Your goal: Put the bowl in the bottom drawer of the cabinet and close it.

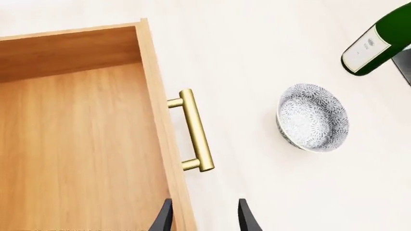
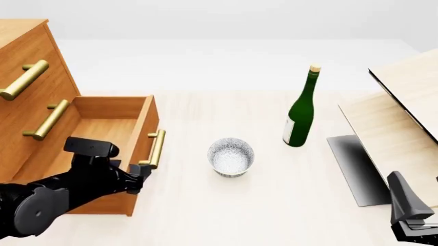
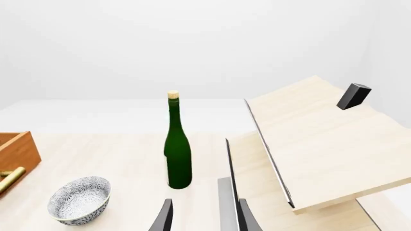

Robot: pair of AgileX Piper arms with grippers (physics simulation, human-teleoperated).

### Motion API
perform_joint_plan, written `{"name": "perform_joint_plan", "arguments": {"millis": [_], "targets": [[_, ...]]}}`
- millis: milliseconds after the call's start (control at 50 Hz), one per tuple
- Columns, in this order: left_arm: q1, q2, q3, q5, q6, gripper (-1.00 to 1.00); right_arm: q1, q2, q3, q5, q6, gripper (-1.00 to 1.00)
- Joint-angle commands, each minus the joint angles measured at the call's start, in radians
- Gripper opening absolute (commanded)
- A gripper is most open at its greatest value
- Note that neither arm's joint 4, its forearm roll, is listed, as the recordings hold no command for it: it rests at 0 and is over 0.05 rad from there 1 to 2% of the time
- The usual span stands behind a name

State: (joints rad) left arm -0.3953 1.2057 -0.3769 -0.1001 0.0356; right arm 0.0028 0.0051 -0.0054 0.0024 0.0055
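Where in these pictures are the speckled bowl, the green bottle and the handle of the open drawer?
bowl (image 2: pixel 231 157): front view, on its speckled inside.
green bottle (image 2: pixel 300 116): front view, on its dark body above the label.
bottom drawer handle (image 1: pixel 196 130): left wrist view, on the middle of the brass bar.

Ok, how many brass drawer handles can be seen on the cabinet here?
3. In the front view: the top handle on the shut upper drawer, the middle handle below it, and the bottom drawer's handle on its pulled-out front, facing the bowl. None seem hidden.

The matte black left arm (image 2: pixel 48 197) has rounded joint housings; the dark grey right gripper (image 2: pixel 411 215) has tapered, wedge-shaped fingers.
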Motion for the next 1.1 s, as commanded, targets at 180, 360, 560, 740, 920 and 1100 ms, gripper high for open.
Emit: {"name": "perform_joint_plan", "arguments": {"millis": [180, 360, 560, 740, 920, 1100], "targets": [[-0.028, -0.179, -0.018, 0.088, -0.071, 1.00, 0.000, 0.000, 0.000, 0.000, 0.000, 1.00], [-0.027, -0.240, -0.016, 0.127, -0.071, 1.00, 0.000, 0.000, 0.000, 0.000, 0.000, 1.00], [-0.030, -0.292, -0.021, 0.161, -0.075, 1.00, 0.000, 0.000, 0.000, 0.000, 0.000, 1.00], [-0.064, -0.321, -0.038, 0.176, -0.092, 1.00, 0.000, 0.000, 0.000, 0.000, 0.000, 1.00], [-0.088, -0.333, -0.066, 0.186, -0.105, 1.00, 0.000, 0.000, 0.000, 0.000, 0.000, 1.00], [-0.118, -0.327, -0.094, 0.185, -0.124, 1.00, 0.000, 0.000, 0.000, 0.000, 0.000, 1.00]]}}
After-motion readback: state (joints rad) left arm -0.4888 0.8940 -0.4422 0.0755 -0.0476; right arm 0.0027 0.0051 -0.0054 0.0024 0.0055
